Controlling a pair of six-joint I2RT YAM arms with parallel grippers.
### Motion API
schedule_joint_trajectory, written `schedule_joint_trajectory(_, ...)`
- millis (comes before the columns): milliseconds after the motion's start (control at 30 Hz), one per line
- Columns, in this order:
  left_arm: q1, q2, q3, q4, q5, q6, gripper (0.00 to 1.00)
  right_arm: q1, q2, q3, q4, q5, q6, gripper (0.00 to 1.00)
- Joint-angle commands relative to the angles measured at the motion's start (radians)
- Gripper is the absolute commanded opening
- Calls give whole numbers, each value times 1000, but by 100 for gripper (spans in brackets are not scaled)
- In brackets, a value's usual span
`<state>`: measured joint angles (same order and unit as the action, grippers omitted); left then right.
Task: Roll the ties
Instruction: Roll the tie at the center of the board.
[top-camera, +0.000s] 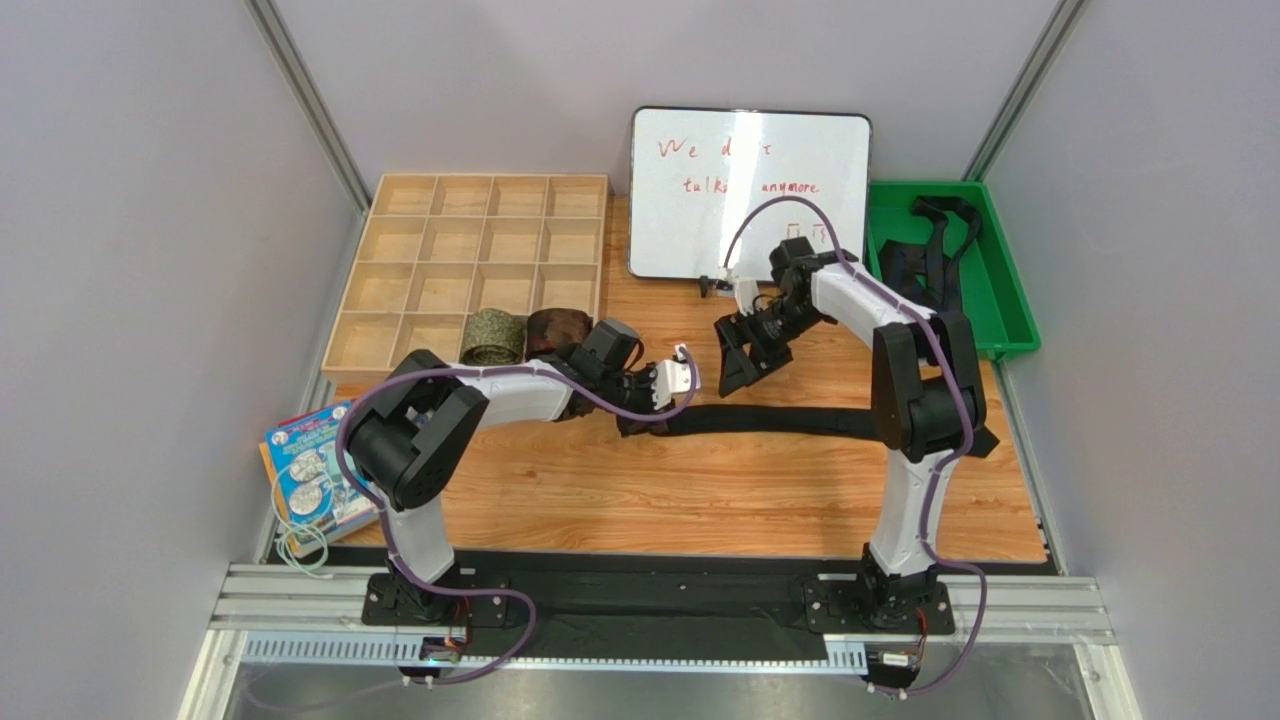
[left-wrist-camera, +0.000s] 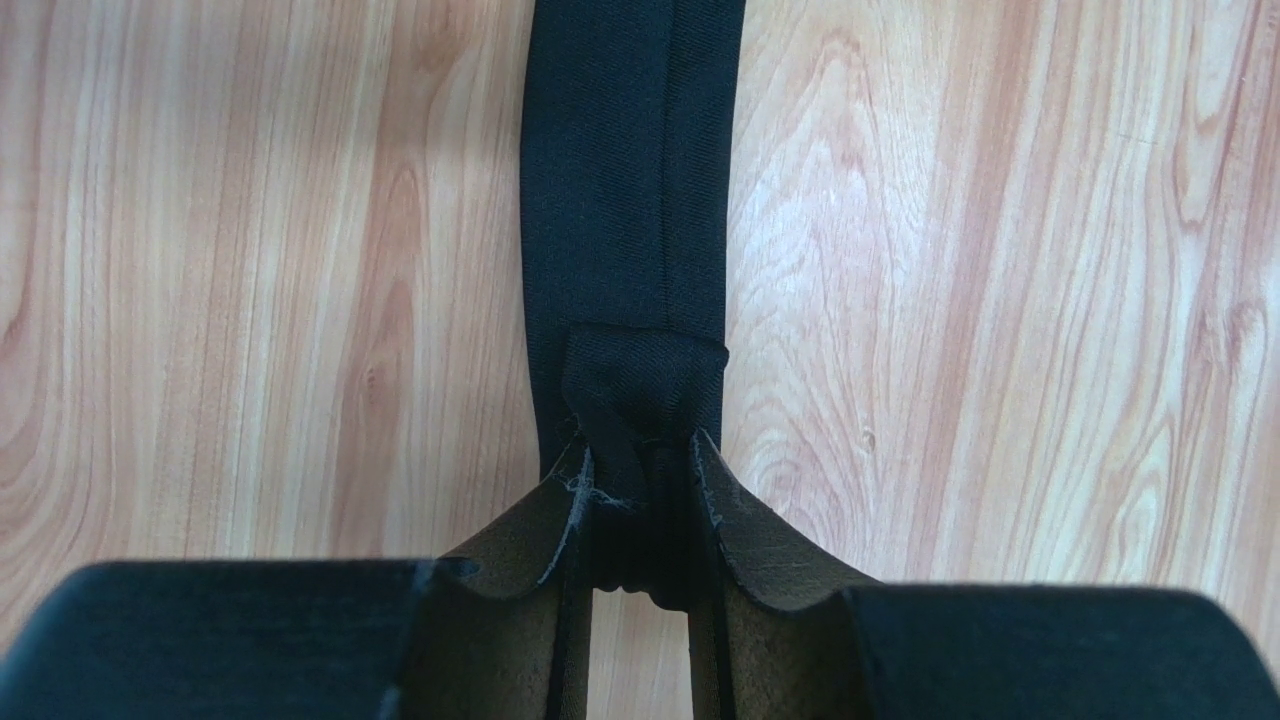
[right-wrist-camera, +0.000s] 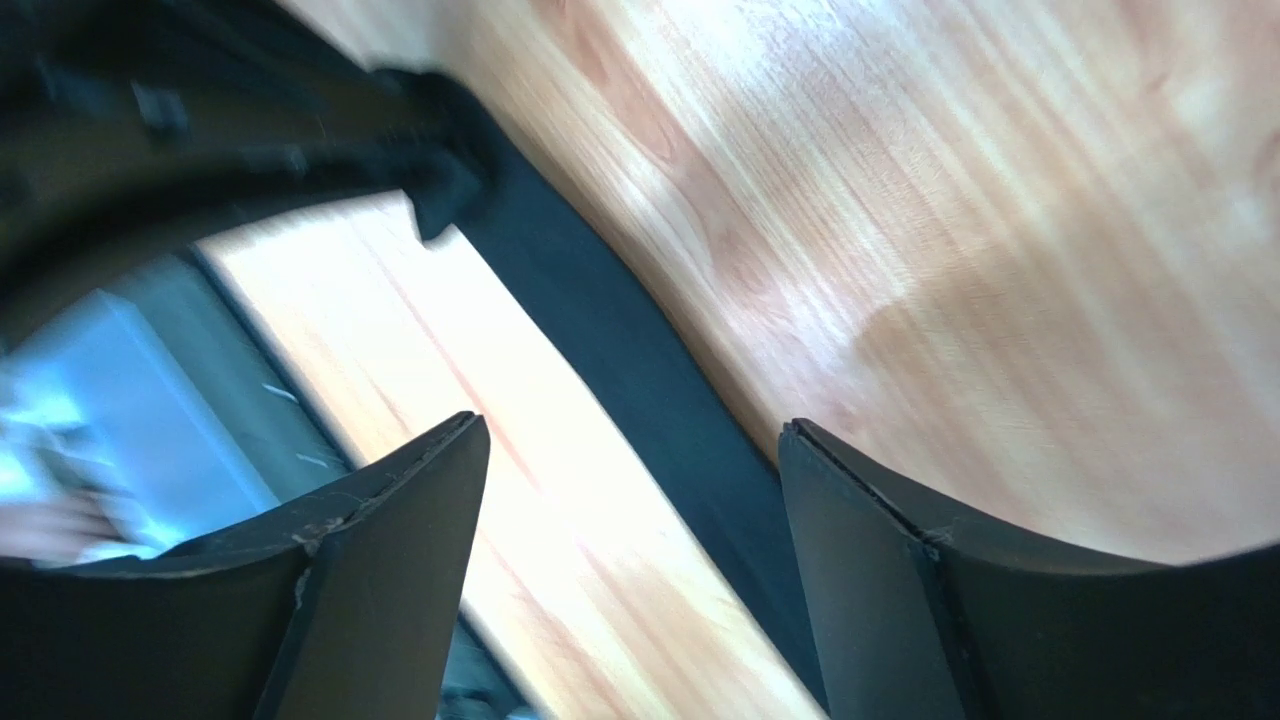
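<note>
- A long black tie (top-camera: 781, 422) is laid flat on the wooden tabletop (top-camera: 601, 495), running from the left tool (top-camera: 676, 378) toward the right, under the right arm.
- Its fabric is seen as matte and finely woven, with a soft fold line along the strip.
- Its near end is folded over into a small, thick bundle, and the left tool is clamped on this bundle.
- The right tool (top-camera: 739, 360) is held above the strip with its fingers (right-wrist-camera: 391, 510) wide apart; nothing is gripped between them.
- An olive-green coil (top-camera: 492, 333) and a reddish-brown coil (top-camera: 559, 327) are placed side by side in the near row of a wooden tray (top-camera: 451, 240).
- More black ties (top-camera: 917, 255) are heaped loosely in a green plastic bin (top-camera: 1010, 308).
</note>
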<state>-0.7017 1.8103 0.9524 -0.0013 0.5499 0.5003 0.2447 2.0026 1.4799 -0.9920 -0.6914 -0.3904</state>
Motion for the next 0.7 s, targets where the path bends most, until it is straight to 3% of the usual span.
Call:
schedule_joint_trajectory(0,24,26,34,-100,61,4,19,53,-74,-38,-14,119,-345,78)
schedule_joint_trajectory(433,65,49,57,-118,96,-37,20,192,-180,-300,296,236,-560,78)
schedule_joint_trajectory(533,68,50,55,-112,88,-45,20,203,-189,-326,317,250,-574,70)
schedule_joint_trajectory(633,68,57,60,-111,76,-54,20,202,-215,-365,329,265,-599,56)
schedule_joint_trajectory(667,70,58,63,-112,71,-57,20,202,-222,-374,331,271,-610,45)
